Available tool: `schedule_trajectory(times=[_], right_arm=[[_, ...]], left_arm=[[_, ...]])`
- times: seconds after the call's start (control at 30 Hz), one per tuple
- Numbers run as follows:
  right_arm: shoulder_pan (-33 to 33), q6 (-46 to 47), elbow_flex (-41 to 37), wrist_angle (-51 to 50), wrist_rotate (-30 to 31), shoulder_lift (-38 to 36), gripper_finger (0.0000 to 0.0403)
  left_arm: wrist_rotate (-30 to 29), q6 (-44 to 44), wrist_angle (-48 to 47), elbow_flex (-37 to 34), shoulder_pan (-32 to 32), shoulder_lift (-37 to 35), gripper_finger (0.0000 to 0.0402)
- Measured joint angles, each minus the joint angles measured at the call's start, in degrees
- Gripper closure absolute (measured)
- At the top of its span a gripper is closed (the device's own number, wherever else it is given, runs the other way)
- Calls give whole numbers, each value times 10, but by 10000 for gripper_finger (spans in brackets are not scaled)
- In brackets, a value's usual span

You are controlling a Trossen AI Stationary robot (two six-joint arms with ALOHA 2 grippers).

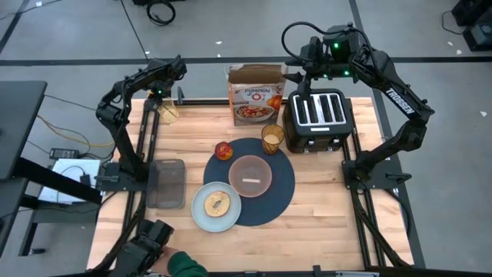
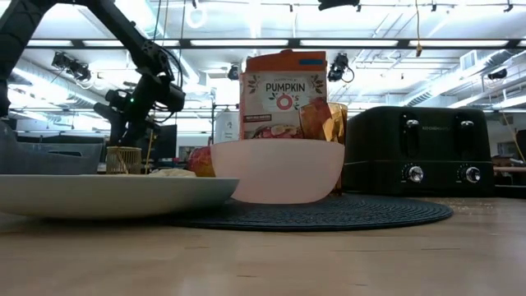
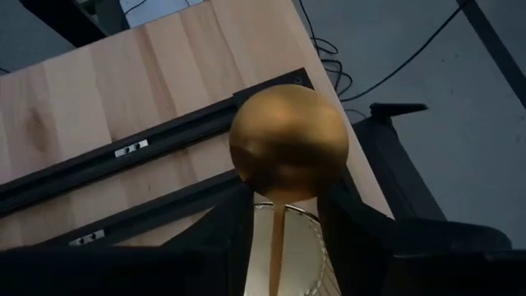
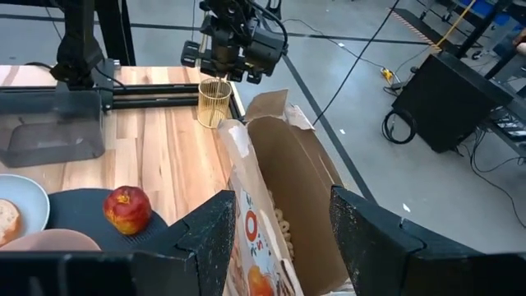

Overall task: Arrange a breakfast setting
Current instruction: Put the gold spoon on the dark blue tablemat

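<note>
Left gripper (image 1: 164,102) at the gold wire utensil cup (image 1: 169,114), far-left corner of the wooden surface (image 1: 323,215).
Its fingers straddle the gold spoon (image 3: 288,144) standing in that cup; whether they are clenched on it I cannot tell. Right gripper (image 4: 275,222) spread apart, hovering over the open orange-and-white cereal box (image 1: 256,96). Round dark-blue placemat (image 1: 280,192) carries pinkish bowl (image 1: 250,175), amber glass (image 1: 272,138), red apple (image 1: 224,151); pale-blue plate (image 1: 216,206) overlaps its edge.

My two arms are matte black, built from slim jointed links. The right arm (image 1: 400,104) carries white TROSSEN lettering along one link and green indicator lights near its wrist. The left arm (image 1: 123,100) matches it, with black cables looping beside its joints.
</note>
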Motion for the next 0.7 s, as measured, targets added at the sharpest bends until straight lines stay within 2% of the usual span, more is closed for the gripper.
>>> schedule_trajectory(times=[0.47, 0.7], right_arm=[[0, 5, 0, -23, 0, -1, 198], [0, 6, 0, -26, 2, -9, 198]], left_arm=[[-19, -29, 0, 0, 0, 1, 260], [-23, -28, -1, 0, 0, 24, 260]])
